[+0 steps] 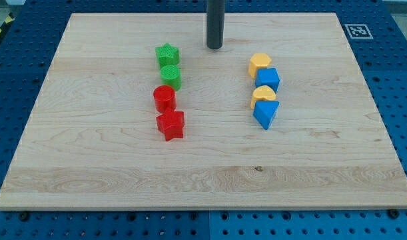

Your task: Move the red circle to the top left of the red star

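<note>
The red circle (164, 98) sits left of the board's middle, just above and slightly left of the red star (170, 125), nearly touching it. A green circle (170, 77) lies right above the red circle, and a green star (167, 55) above that, so the four form a column. My tip (214, 47) rests on the board near the view's top centre, to the upper right of the green star and well clear of the red blocks.
On the right stands a second column: a yellow block (260, 64), a blue cube (268, 79), a yellow block (264, 94) and a blue triangle (266, 113). The wooden board (90, 173) lies on a blue perforated table.
</note>
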You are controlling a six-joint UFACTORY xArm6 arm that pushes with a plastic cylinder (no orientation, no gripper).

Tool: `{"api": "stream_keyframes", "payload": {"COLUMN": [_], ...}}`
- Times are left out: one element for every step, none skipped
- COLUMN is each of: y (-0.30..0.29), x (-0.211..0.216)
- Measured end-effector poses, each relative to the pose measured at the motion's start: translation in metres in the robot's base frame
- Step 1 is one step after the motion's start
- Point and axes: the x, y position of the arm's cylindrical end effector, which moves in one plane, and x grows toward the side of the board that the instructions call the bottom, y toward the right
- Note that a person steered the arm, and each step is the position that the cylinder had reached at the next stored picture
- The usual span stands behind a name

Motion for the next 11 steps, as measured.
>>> {"api": "stream_keyframes", "payload": {"y": [0.0, 0.001, 0.001, 0.001, 0.001, 0.0, -0.011, -0.053, -0.099, -0.106, -0.103], "x": [0.002, 0.002, 0.002, 0.023, 0.062, 0.104, 0.133, 0.144, 0.144, 0.144, 0.132]}}
